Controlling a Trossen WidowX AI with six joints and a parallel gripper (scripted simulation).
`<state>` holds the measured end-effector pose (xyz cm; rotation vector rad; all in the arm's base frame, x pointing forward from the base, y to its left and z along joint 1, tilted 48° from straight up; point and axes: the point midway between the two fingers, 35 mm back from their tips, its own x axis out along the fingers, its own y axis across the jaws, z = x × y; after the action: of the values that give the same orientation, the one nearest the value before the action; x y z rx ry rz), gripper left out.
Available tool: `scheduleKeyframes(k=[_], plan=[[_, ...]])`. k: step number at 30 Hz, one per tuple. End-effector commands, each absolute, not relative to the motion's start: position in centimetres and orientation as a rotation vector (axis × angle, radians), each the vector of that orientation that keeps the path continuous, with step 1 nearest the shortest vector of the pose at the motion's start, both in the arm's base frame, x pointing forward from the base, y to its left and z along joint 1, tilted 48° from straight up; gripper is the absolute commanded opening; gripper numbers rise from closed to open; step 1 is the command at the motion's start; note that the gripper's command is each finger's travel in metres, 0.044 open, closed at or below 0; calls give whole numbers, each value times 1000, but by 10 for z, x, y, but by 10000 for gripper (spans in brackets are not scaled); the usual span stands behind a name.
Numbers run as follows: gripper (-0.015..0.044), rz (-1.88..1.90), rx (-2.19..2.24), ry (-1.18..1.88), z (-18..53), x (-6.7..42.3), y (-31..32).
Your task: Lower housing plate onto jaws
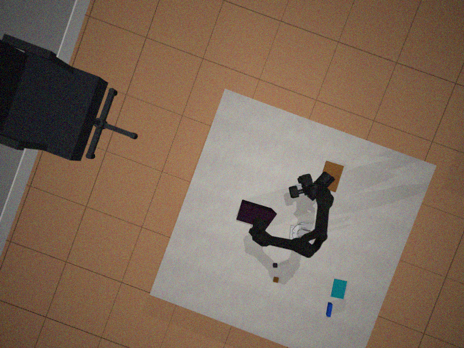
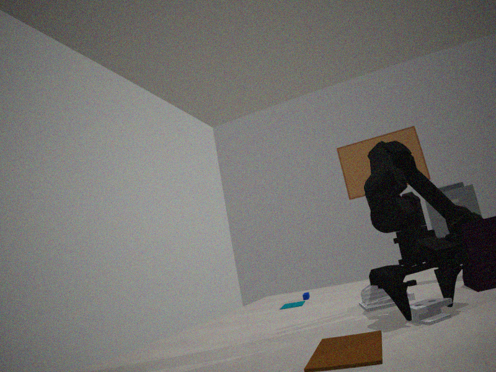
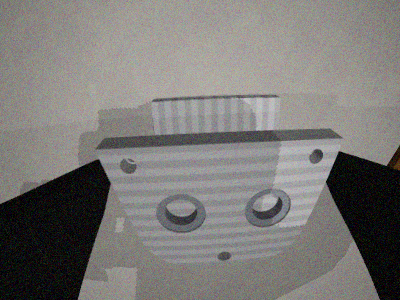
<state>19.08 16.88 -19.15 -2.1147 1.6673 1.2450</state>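
Observation:
The pale housing plate has two large ringed holes and three small ones. It sits raised on a pale stand. My gripper is open, with one black finger at each side of the plate, low near the table. In the wrist view the fingertips are close to the plate's side edges; whether they touch is unclear. The pale jaw assembly stands apart on its base, partly behind a finger in the exterior view. Its pins and stubs are too small to make out.
A brown board lies beside the gripper. A dark purple box stands near the arm's base. A teal plate, a blue block and small black and brown cubes lie farther off.

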Motion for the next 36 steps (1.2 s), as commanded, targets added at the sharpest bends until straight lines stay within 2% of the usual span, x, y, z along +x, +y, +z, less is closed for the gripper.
scheduleKeyframes(k=[1,20,33,36], plan=[[440,1249,-2123,1668,-193,190,167],[440,1249,-2123,1668,-194,191,166],[353,1245,-2115,1669,-193,191,167],[351,1245,-2115,1669,-193,191,167]])
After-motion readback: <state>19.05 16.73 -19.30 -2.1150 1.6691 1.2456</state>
